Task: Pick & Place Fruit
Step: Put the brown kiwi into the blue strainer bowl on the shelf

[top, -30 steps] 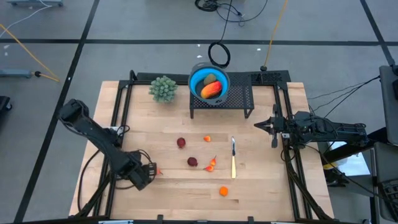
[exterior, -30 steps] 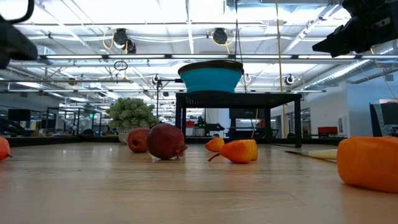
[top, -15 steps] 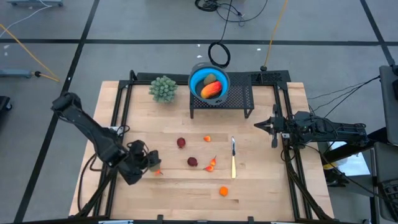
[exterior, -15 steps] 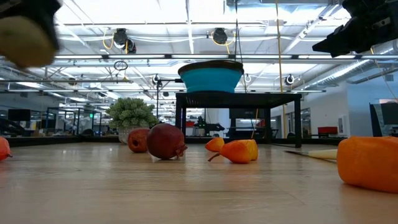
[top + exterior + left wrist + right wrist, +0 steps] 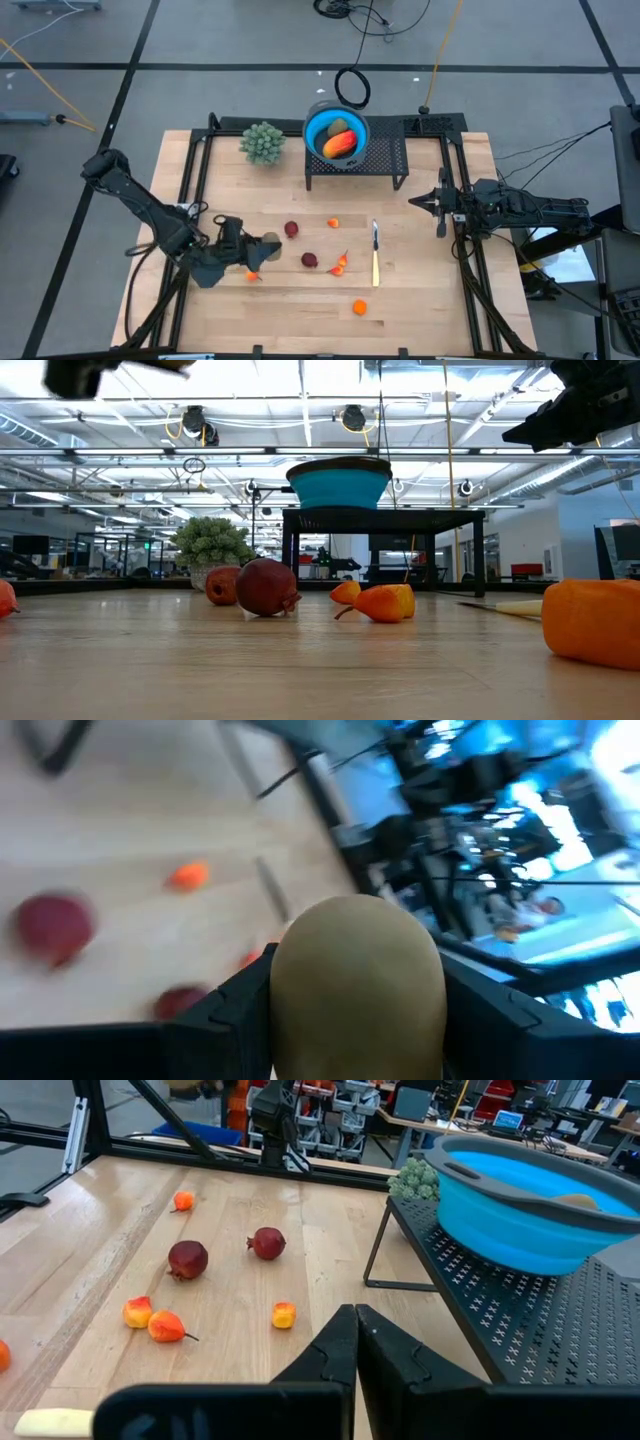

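My left gripper (image 5: 258, 250) hangs over the table's left half, shut on a brownish-green oval fruit (image 5: 355, 985); the same fruit (image 5: 269, 248) shows tan from above. In the low view the gripper (image 5: 90, 372) sits high at the top left. On the wood lie two dark red round fruits (image 5: 291, 229) (image 5: 310, 260), tiny orange ones (image 5: 333, 223) (image 5: 359, 307) and an orange-red pair (image 5: 340, 264). A blue bowl (image 5: 318, 122) on a black rack (image 5: 385, 160) holds a mango-like fruit (image 5: 341, 144). My right gripper (image 5: 440, 207) waits shut at the right edge. My left gripper pinches the oval fruit by its two opposite sides (image 5: 285, 1005) between its two fingers (image 5: 225, 1015). The fingers lie roughly level, pointing toward the table's right. The fruit is lifted clear of the table, its rounded end sticking out past the fingertips.
A knife (image 5: 375, 258) lies right of the loose fruit. A pale green ball plant (image 5: 263, 142) stands at the far left, beside the rack. A small orange-red fruit (image 5: 251, 275) lies just below my left gripper. Black frame rails run along the table's sides.
My left gripper has risen and swung from pointing down to roughly level, moving toward the table's right and far edge. The oval fruit has come up with it, clear of the wood. In the low view it has climbed to the picture's top.
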{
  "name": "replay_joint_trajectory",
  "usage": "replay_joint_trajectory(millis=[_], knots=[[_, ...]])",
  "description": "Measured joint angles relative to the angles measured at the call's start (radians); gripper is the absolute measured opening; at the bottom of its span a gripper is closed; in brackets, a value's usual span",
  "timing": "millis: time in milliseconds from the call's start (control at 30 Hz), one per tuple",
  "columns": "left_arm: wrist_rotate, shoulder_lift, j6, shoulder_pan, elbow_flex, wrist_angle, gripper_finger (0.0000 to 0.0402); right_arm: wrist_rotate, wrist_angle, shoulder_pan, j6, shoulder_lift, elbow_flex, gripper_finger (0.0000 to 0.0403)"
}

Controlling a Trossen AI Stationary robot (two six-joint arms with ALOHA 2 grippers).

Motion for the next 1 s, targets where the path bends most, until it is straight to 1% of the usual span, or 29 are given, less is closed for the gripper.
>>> replay_joint_trajectory(millis=[133, 267, 400, 500, 600, 700, 1000], knots=[[0.002, 0.000, 0.294, 0.030, 0.000, 0.234, 0.0214, 0.000, 0.000, 0.000, 0.000, 0.000, 0.000, 0.0000], [0.047, 0.000, 0.591, 0.063, 0.000, 0.483, 0.0214, 0.000, 0.000, 0.000, 0.000, 0.000, 0.000, 0.0000], [0.161, 0.000, 0.853, 0.098, 0.000, 0.703, 0.0214, 0.000, 0.000, 0.000, 0.000, 0.000, 0.000, 0.0000], [0.267, 0.000, 1.000, 0.128, 0.000, 0.833, 0.0214, 0.000, 0.000, 0.000, 0.000, 0.000, 0.000, 0.0000], [0.371, 0.000, 1.097, 0.159, 0.000, 0.923, 0.0214, 0.000, 0.000, 0.000, 0.000, 0.000, 0.000, 0.0000], [0.471, 0.000, 1.157, 0.192, 0.000, 0.984, 0.0214, 0.000, 0.000, 0.000, 0.000, 0.000, 0.000, 0.0000], [0.721, 0.000, 1.296, 0.281, 0.000, 1.065, 0.0214, 0.000, 0.000, 0.000, -0.007, 0.000, 0.000, 0.0000]])
